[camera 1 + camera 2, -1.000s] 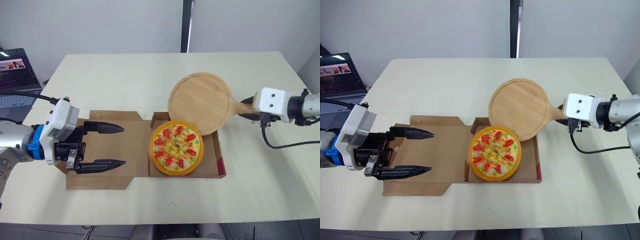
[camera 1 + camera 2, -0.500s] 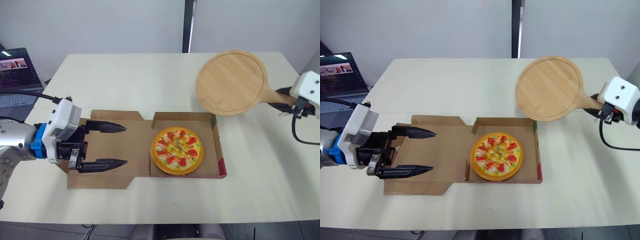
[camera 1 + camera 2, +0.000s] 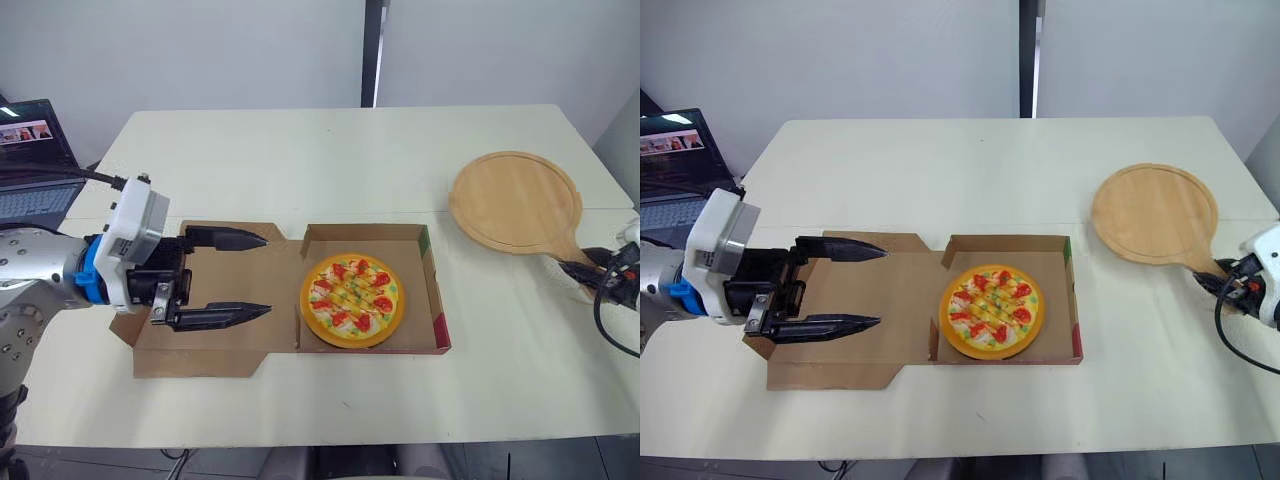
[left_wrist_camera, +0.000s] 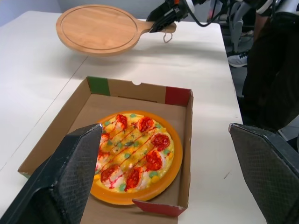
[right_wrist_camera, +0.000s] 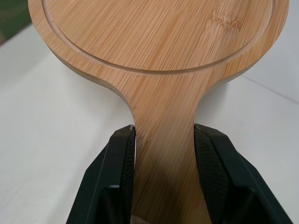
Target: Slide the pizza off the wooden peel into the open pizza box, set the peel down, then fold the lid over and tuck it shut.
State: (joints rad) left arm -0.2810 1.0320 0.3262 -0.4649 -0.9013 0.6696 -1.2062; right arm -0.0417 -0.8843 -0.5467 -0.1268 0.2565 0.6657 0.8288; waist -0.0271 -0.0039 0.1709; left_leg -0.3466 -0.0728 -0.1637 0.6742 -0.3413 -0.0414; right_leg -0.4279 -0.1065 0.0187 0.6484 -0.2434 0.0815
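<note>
The pizza [image 3: 352,299] lies inside the tray of the open cardboard box [image 3: 437,300], whose lid [image 3: 262,285] is spread flat to the left. My left gripper [image 3: 258,275] hovers open over that lid, its fingers pointing toward the pizza. The round wooden peel [image 3: 515,201] is bare and low over the table at the right. My right gripper [image 5: 164,142] is shut on the peel's handle [image 5: 164,116], its fingers [image 5: 122,163] pressing both sides. From the left wrist view, the pizza [image 4: 133,157] sits between my spread fingertips and the peel [image 4: 98,29] is beyond the box.
A laptop [image 3: 35,150] stands off the table's left edge. A black cable [image 3: 605,320] hangs from my right wrist near the table's right edge. Bare tabletop lies behind and in front of the box.
My right gripper has carried the bare peel from above the box's back corner out to the right and down toward the table. My left gripper has shifted slightly right over the lid.
</note>
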